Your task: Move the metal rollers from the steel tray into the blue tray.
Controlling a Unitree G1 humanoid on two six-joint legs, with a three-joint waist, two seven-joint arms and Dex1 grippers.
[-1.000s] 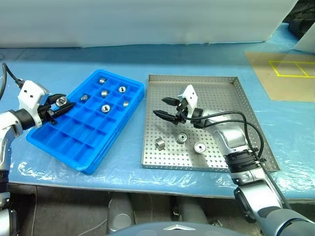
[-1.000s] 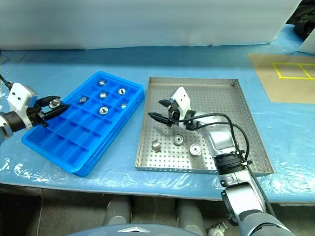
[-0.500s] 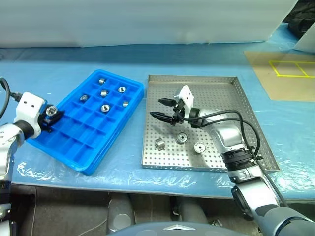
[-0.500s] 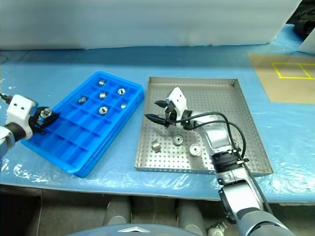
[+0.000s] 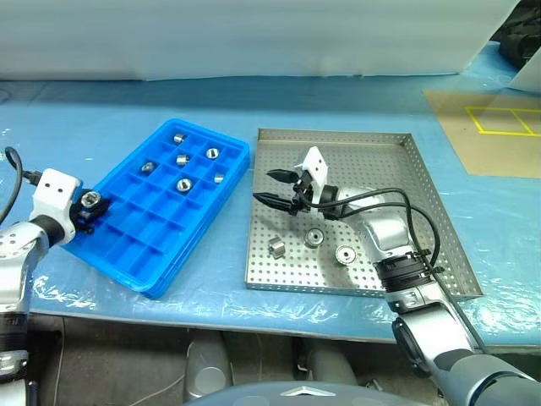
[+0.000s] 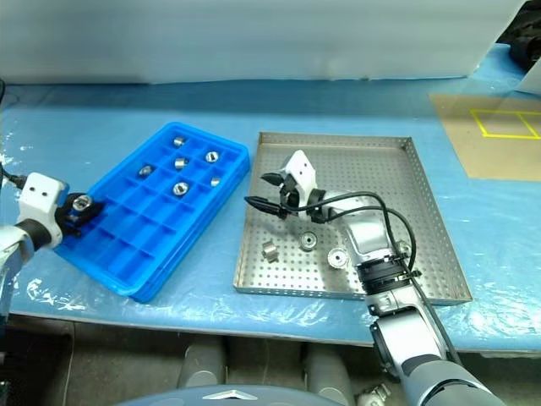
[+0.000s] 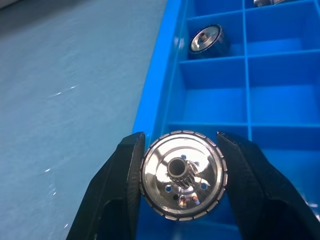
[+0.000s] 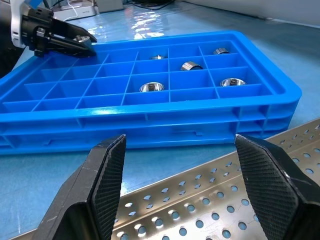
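— Where are your claws?

— My left claw (image 7: 180, 187) pinches a flanged roller (image 7: 181, 174) over the blue tray (image 5: 135, 254)'s 9 o'clock edge; six rollers (image 5: 183, 183) sit in its far compartments. My right claw (image 5: 275, 187) hovers, fingers apart, over the steel tray (image 5: 406, 182).

— What remains?

— Three more rollers (image 5: 314, 238) toward its 6 o'clock rim.

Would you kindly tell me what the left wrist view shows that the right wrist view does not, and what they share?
Left wrist only: the face of the round flanged silver metal roller, with its centre hole, clamped in the left tool. Right wrist only: the open right tool over the perforated steel tray. Both: the bright blue gridded plastic tray with rollers in its compartments.
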